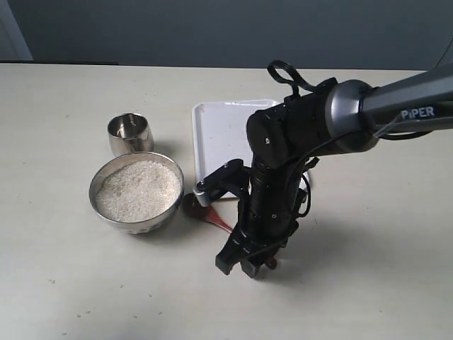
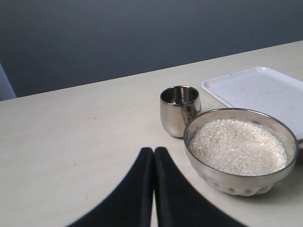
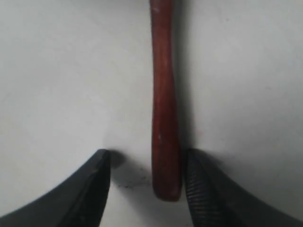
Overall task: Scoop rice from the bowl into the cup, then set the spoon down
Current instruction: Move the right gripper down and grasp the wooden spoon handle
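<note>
The steel bowl [image 1: 136, 193] holds a heap of white rice [image 1: 138, 188] at the left of the table; it also shows in the left wrist view as the bowl [image 2: 241, 150] with rice [image 2: 238, 145]. Just behind it stands the small steel cup [image 1: 130, 134], also seen as the cup [image 2: 179, 109]. The reddish-brown spoon [image 1: 205, 211] lies flat on the table right of the bowl, mostly hidden under the right arm. My right gripper [image 3: 147, 163] is open, lowered around the end of the spoon's handle [image 3: 164, 123], one finger [image 3: 201, 189] close beside it. My left gripper [image 2: 153, 153] is shut and empty.
A white tray [image 1: 223, 131] lies behind the right arm, next to the bowl and cup. The right arm [image 1: 283, 170] stands over the spoon. A few stray grains lie on the table in front of the bowl.
</note>
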Controlling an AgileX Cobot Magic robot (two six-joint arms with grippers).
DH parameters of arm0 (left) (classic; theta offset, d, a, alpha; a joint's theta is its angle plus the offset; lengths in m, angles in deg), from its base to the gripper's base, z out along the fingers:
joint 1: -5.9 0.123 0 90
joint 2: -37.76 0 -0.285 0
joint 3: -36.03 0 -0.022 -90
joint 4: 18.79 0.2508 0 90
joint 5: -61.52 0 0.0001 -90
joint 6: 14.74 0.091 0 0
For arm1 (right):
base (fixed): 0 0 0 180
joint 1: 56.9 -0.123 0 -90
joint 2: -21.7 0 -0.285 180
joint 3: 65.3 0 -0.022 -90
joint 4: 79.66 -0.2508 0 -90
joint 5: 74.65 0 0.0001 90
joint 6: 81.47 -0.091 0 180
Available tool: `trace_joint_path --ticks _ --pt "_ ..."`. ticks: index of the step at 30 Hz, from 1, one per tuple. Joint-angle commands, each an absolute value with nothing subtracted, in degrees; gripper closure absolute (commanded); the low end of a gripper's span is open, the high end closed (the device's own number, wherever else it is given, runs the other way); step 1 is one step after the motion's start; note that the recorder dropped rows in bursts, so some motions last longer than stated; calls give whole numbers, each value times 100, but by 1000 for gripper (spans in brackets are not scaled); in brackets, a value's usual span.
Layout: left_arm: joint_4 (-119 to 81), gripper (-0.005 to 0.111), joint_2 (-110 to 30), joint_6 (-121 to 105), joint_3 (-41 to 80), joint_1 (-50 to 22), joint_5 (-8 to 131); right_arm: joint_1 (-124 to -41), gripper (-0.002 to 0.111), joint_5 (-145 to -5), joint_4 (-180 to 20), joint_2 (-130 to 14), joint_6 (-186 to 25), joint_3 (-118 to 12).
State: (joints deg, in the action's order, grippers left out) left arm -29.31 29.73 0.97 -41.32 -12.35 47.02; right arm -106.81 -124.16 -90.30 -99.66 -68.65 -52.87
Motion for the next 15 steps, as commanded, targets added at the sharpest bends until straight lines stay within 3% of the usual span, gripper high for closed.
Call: trace_joint_path --ticks 1,4,6,11,15 --pt "-2922 106 2997 83 -4118 -1253 4782 -10690 60 -12321 -8852 -10066 -6979 -5305" --pt "-2922 106 2997 83 -4118 -1253 4782 -10690 60 -12186 -8875 -10066 -6979 -5305" --pt "-2922 106 2997 83 -4118 -1253 4782 -10690 66 -12161 -8875 -10066 -6979 -5305" --pt "-2922 106 2997 83 -4118 -1253 4782 -10690 109 -12211 -8850 -10066 -6992 -5305" --pt "-2922 106 2997 83 -4118 -1253 4782 -10690 108 -12762 -8593 -10054 -6992 -5305"
